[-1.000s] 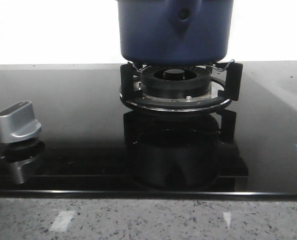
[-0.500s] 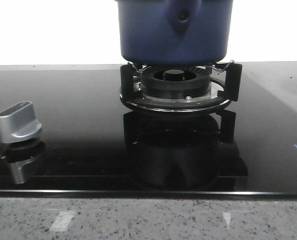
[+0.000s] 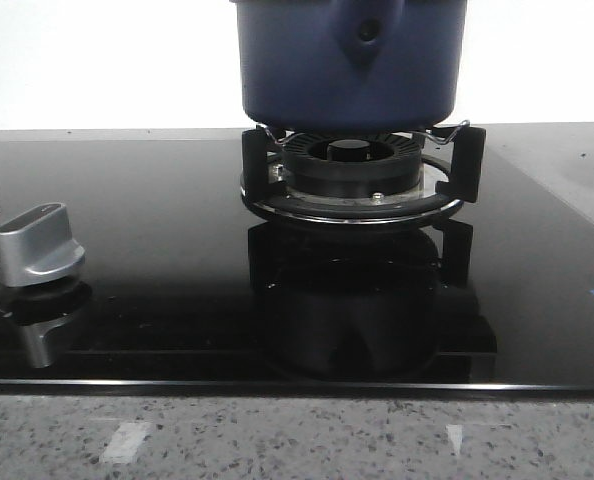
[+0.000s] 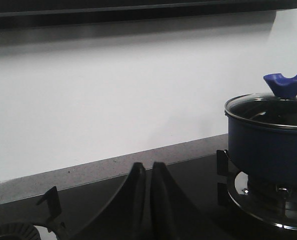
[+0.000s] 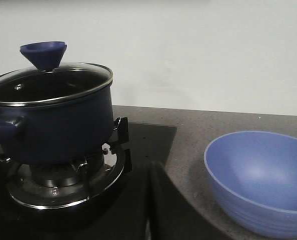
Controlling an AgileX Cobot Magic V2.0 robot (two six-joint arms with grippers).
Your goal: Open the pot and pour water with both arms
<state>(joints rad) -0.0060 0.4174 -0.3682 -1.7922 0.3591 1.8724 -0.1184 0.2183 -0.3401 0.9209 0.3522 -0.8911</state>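
The dark-blue pot (image 3: 347, 60) stands on the black burner ring (image 3: 352, 180) at the back centre, its handle mount (image 3: 367, 35) facing me. It wears a glass lid (image 5: 48, 82) with a blue cone knob (image 5: 43, 54). In the left wrist view the pot (image 4: 268, 145) and the lid knob (image 4: 286, 85) lie ahead and to one side of my left gripper (image 4: 148, 167), which is shut, empty and well apart from them. My right gripper (image 5: 149, 170) is shut and empty, between the pot (image 5: 53, 130) and a blue bowl (image 5: 258, 180). Neither gripper shows in the front view.
A silver stove knob (image 3: 35, 245) stands on the black glass hob (image 3: 157, 250) at the left. A second burner (image 4: 8, 232) lies near the left gripper. A speckled stone counter (image 3: 297, 440) borders the hob. A white wall runs behind.
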